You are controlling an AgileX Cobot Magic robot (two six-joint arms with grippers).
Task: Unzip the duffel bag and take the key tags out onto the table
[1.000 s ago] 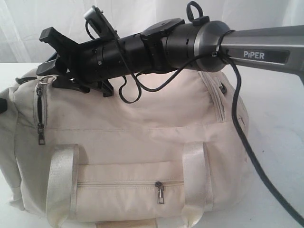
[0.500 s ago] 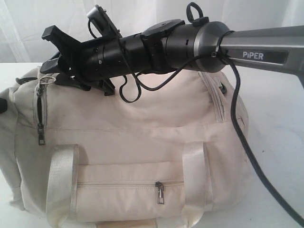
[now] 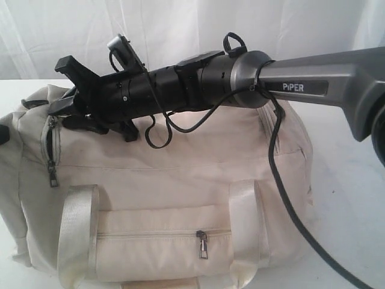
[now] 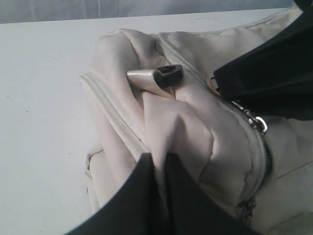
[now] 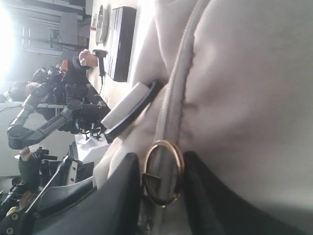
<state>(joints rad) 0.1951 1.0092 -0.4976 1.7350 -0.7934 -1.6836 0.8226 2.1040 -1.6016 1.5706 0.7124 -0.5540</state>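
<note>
- Squarely on the white counter (image 3: 352,180): duffel bag (image 3: 180,174), front pocket facing the exterior view.
- Stretched across the bag's top to the end on that view's left: right end effector (image 5: 161,159), fingers either side of a brass zipper ring (image 5: 180,159); clamped or just short of it, cannot tell.
- Pinched together on a fabric fold at the bag's end: left end effector (image 4: 157,159).

A white curtain (image 3: 180,24) hangs in soft vertical folds across the whole background of the exterior view. In the right wrist view a flat black box (image 5: 122,41) shows far off, with a pale round disc (image 5: 101,22) just beside it. Both are blurred.
</note>
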